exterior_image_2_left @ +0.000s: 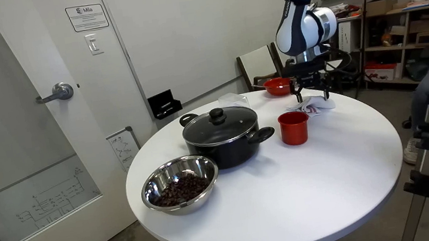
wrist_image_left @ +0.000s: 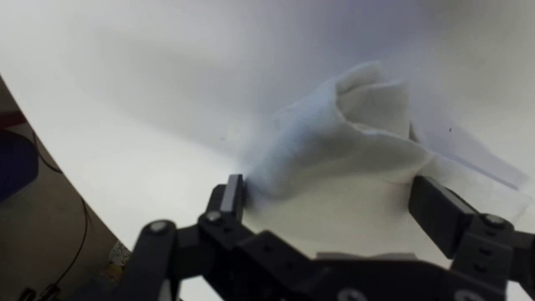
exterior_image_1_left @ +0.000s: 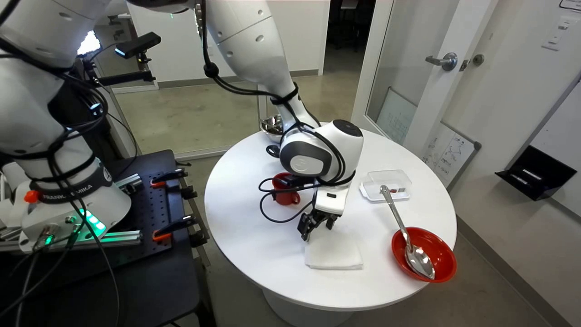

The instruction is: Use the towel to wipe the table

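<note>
We take the red mug (exterior_image_2_left: 294, 131) as our landmark on the round white counter (exterior_image_2_left: 291, 201). In an exterior view we see the white towel (exterior_image_2_left: 316, 104) beyond the mug, near it but apart. In an exterior view its flat part (exterior_image_1_left: 333, 254) points away from the mug and ends in a straight folded edge; its bunched part rises on the side nearer the mug, where reddish stripes show. We cannot tell its long axis: that flat part looks nearly square, and the arm (exterior_image_1_left: 254, 50) hides some of the rest.

We see the jaws pointing down near the mug, spread wide over the towel. In the wrist view a raised fold stands between them, and both sides are so near the cloth that we cannot tell whether they touch it.

Just beside the mug we see a black lidded pot (exterior_image_2_left: 223, 152); farther from the mug, a steel bowl (exterior_image_2_left: 192, 207) of dark brown bits (exterior_image_2_left: 184, 188). The clear container (exterior_image_1_left: 401, 177) and the red bowl (exterior_image_1_left: 445, 256) are well apart from the mug, a steel spoon (exterior_image_1_left: 418, 260) resting in the red bowl with its handle over the rim.
</note>
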{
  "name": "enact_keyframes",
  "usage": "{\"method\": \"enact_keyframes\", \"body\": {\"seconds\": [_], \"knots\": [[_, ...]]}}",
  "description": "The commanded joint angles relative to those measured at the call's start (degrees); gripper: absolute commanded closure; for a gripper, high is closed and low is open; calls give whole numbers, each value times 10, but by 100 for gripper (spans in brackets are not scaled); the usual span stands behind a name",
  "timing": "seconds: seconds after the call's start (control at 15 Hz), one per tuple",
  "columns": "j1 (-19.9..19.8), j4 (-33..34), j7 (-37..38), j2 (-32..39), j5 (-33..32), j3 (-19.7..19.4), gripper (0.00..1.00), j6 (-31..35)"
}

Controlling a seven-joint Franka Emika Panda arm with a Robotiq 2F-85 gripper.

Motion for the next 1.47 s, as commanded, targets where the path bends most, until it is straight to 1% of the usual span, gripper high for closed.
{"method": "enact_keyframes", "body": {"seconds": [0.0,0.07,0.13,0.2,0.27,0.47,0.8,0.87,0.93,1.0,1.07,1.13,1.27,1.4], "knots": [[12,42,23,38,-3,-14,0,-18],[13,50,26,46,-4,-16,0,-16],[14,58,27,53,-4,-18,25,-20],[16,64,29,60,-6,-21,26,-18],[17,67,31,65,-8,-23,32,-17],[27,76,32,76,-17,-32,57,-16],[45,72,32,81,-37,-49,93,-30],[43,59,27,72,-36,-48,99,-10],[41,48,22,63,-36,-50,100,2],[33,28,10,45,-31,-47,96,18],[26,14,0,33,-27,-45,98,32],[12,-10,-16,12,-18,-38,96,61],[-3,-38,-37,-6,-11,-33,97,102],[-17,-59,-60,-20,-6,-27,96,117]]}}
